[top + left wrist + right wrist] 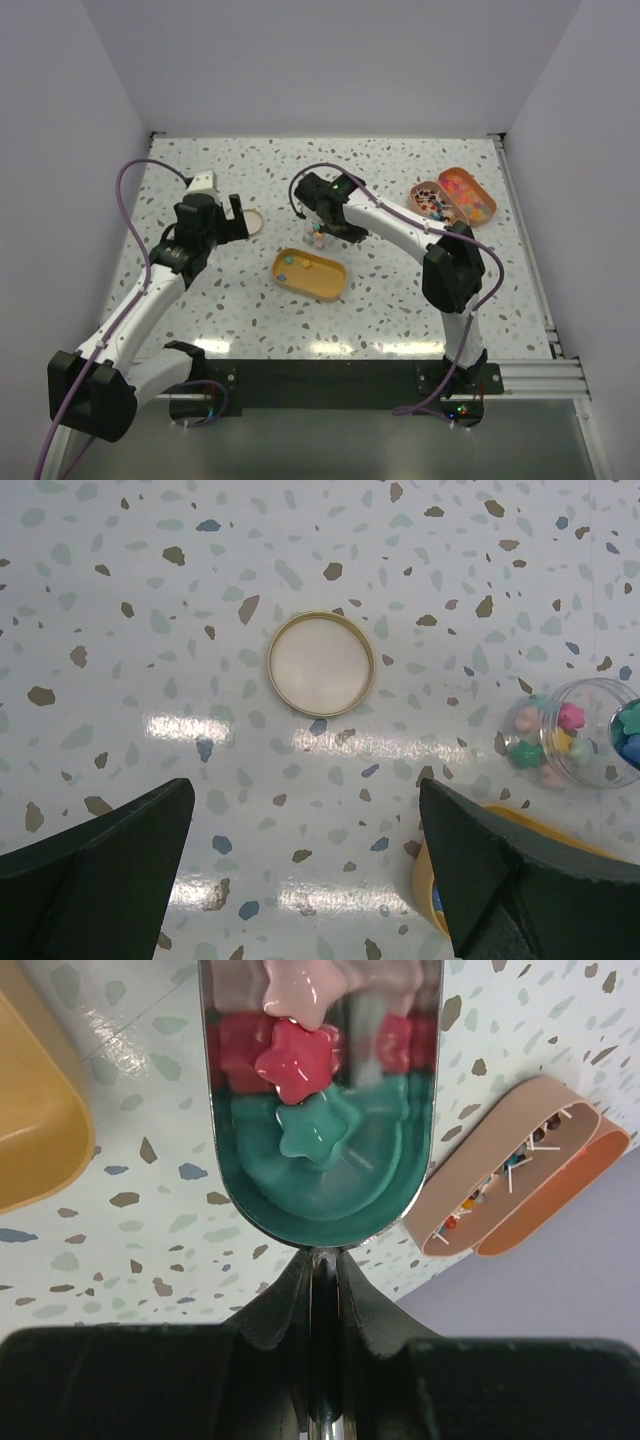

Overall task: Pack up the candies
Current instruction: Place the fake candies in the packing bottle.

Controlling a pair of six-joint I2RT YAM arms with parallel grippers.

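I see left gripper (305,800) jaws wide apart, near lid (321,665). Right gripper (320,1260) clamped on metal scoop (385,1195) carrying star-shaped candies (298,1058), at jar (316,238) mid-worktop.

A white table (400,300) flecked with grey, brown and blue chips fills the frame between plain walls. Left of centre lies a round lid (252,222) with a gold rim, flat, well apart from the rest. Near the middle stands a small clear jar (317,238), with a yellow oval tray (322,282) just below it. At the upper right, a tan tray (414,190) and an orange tray (493,208) sit side by side, touching.
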